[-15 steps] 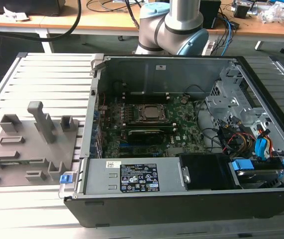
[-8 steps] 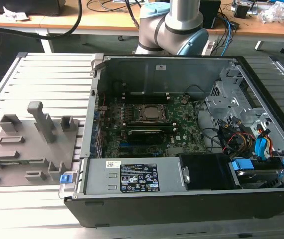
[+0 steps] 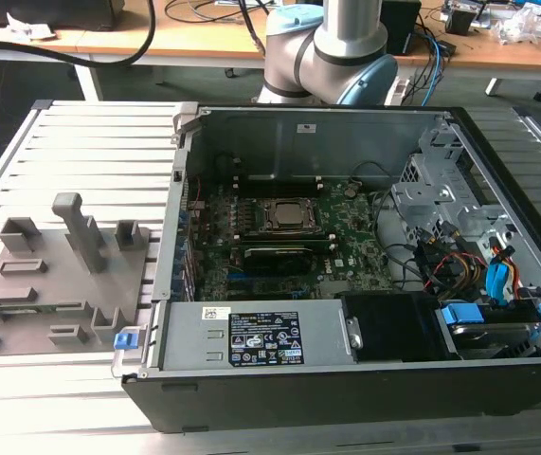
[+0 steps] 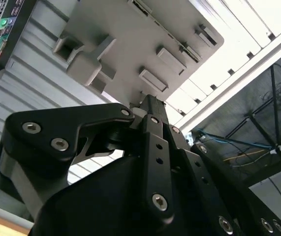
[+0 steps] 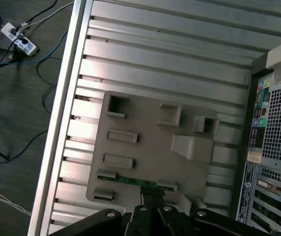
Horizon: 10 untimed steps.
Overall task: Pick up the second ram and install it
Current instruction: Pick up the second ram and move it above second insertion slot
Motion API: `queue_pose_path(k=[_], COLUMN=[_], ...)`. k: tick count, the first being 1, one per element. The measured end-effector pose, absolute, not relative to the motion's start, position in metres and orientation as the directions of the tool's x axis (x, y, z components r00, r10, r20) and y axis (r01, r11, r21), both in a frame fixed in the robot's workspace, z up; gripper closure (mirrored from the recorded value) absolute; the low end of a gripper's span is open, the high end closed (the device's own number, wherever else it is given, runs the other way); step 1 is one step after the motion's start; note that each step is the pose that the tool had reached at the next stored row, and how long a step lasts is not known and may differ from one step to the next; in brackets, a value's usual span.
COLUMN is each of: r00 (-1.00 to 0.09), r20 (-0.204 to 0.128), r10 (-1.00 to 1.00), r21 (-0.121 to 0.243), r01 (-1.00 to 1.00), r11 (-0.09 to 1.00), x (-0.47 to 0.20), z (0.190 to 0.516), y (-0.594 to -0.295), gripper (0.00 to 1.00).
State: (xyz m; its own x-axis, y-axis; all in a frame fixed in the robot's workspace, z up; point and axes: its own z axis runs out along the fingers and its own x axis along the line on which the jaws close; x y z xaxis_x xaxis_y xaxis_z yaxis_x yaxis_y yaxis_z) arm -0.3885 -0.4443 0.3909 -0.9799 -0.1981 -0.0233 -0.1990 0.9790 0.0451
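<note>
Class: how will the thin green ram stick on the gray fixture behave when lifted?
The second ram looks thin and flat: probably stiff, light. Seen edge-on in the gray fixture, it may tip once freed. Bare board: likely fragile.

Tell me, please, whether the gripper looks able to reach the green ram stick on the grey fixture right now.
Probably yes: in the first wrist view the gripper is right at the second ram, which lies exposed in a slot of the grey fixture, nothing between them.

robotics lab: slotted aluminium table (image 3: 90, 142), open computer case (image 3: 346, 379), cabled benches (image 3: 204, 24)
</note>
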Motion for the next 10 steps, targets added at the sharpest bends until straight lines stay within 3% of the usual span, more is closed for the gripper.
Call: queue_pose_path(k=[10], r00=[-0.936], r20=[-0.023], r10=[-0.351], r21=[0.045], r01=[-0.352], r11=[0.935], x=[-0.3885], z=[0.3909], y=[-0.4443], gripper=[0.89])
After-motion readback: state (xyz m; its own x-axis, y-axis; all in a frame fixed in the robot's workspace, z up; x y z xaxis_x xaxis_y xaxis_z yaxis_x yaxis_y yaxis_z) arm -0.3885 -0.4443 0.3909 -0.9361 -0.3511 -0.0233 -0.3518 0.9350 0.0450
